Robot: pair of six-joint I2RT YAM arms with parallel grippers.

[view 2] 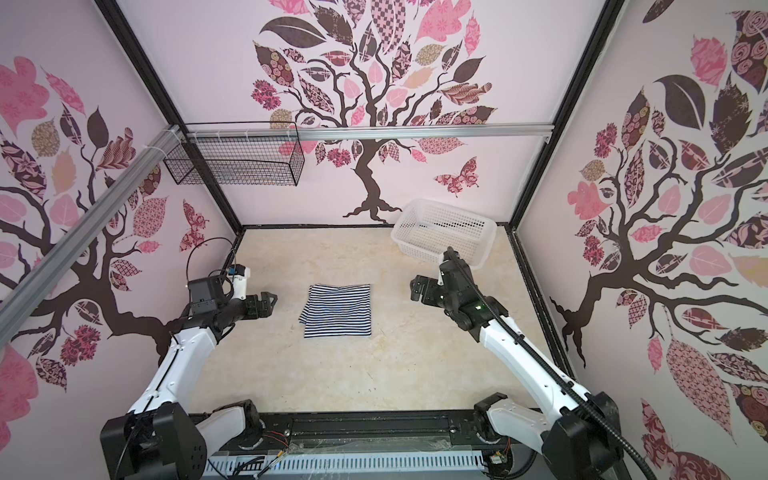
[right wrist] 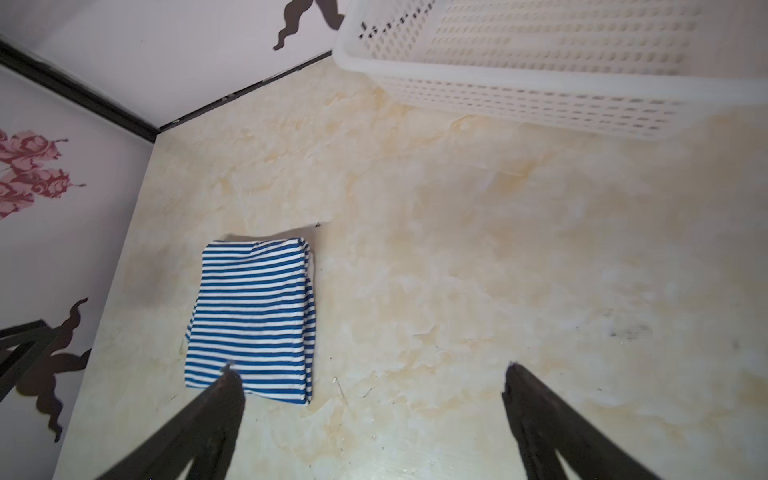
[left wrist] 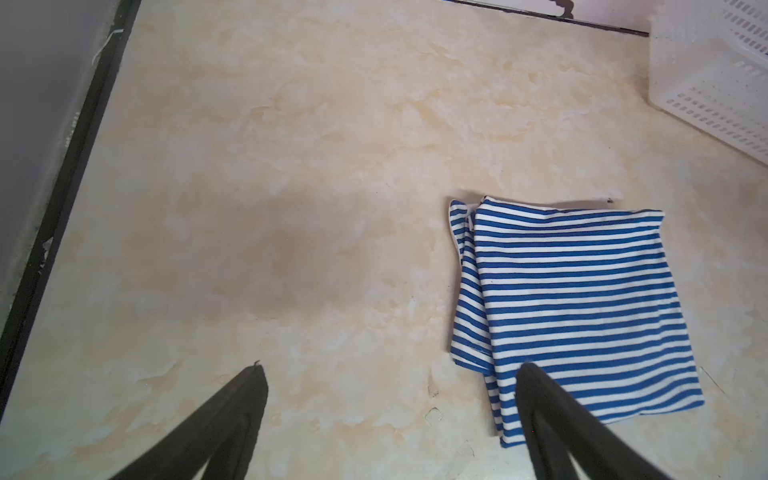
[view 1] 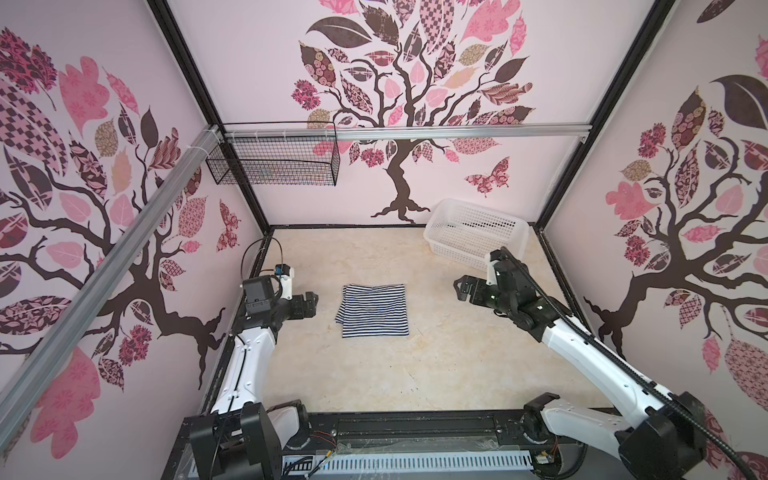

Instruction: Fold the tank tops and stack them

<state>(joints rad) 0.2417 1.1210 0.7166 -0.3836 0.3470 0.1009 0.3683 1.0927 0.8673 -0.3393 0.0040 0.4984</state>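
Observation:
The tank tops (view 1: 373, 309) (view 2: 337, 309) lie folded in one flat, navy-and-white striped pile at the middle of the table. Lower layers stick out along the pile's left edge (left wrist: 467, 291). The pile also shows in the right wrist view (right wrist: 253, 316). My left gripper (view 1: 312, 303) (view 2: 269, 302) hovers just left of the pile, open and empty (left wrist: 392, 368). My right gripper (view 1: 461, 289) (view 2: 415, 286) hangs further off to the right, also open with nothing between its fingers (right wrist: 372, 369). Neither gripper touches the cloth.
A white perforated basket (view 1: 476, 232) (view 2: 444, 230) (left wrist: 715, 75) (right wrist: 540, 79) stands at the back right corner, behind my right arm. A black wire basket (view 1: 274, 160) hangs on the rail at the back left. Walls close in the table on three sides.

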